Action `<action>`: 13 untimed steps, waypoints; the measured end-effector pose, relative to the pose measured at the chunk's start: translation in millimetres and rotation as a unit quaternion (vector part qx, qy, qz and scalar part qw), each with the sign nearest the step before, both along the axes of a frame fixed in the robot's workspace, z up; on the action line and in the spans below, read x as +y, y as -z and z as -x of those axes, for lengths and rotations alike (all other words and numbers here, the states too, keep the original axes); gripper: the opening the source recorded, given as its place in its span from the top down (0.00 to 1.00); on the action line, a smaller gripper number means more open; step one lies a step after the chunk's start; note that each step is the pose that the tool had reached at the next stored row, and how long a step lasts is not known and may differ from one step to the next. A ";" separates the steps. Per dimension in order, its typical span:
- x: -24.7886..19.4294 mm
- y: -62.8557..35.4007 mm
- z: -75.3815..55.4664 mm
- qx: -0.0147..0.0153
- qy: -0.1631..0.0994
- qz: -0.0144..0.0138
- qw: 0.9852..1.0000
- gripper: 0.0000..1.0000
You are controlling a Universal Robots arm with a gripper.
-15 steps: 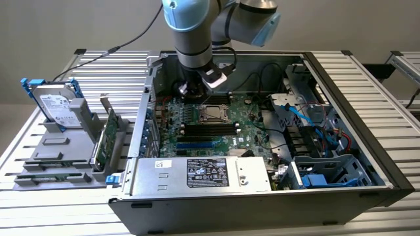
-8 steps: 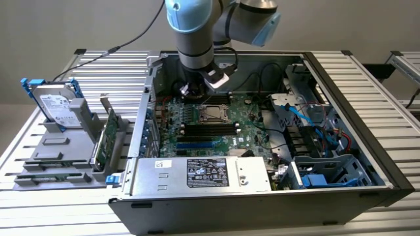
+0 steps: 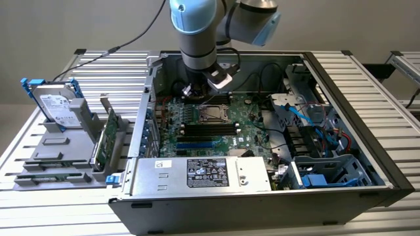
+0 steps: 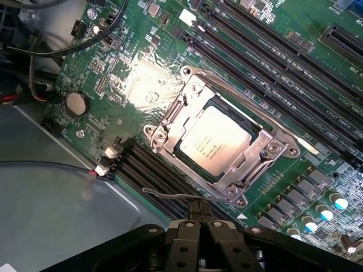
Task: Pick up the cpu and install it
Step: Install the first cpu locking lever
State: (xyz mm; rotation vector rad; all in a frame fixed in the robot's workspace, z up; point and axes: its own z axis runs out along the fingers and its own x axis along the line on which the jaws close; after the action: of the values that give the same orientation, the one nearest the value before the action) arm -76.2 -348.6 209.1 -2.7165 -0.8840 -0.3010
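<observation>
Cpu (image 4: 215, 141): seated in the motherboard socket, silver top with printed text facing up, framed by the metal retention bracket (image 4: 170, 122); in the exterior view it sits mid-board (image 3: 211, 115), just below the arm's tool.
Gripper (image 4: 199, 224): fingers pressed together, holding nothing, hovering above the board just beside the socket's edge, not touching the chip.
Socket lever (image 4: 170, 195): thin wire arm raised and angled away from the socket side nearest the gripper.
Arm (image 3: 196, 34): reaches down into the open PC case (image 3: 367, 147) from above.
Motherboard (image 3: 196, 137): green, black RAM slots beside the socket.
Power supply (image 3: 203, 173): silver box with black sticker at the case's near edge.
Hard drive (image 3: 56, 105): stands upright in a grey holder outside the case, at the exterior view's left.
</observation>
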 end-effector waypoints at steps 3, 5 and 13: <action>0.0 1.1 -4.0 0.000 -0.003 0.000 1.000 0.89; 0.0 1.9 -7.0 0.000 -0.004 0.000 1.000 0.89; 0.0 6.1 -15.0 0.000 -0.007 0.000 1.000 0.89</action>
State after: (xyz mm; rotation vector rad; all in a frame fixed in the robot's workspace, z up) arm -61.3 -348.6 202.9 -2.7094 -0.9020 -0.2982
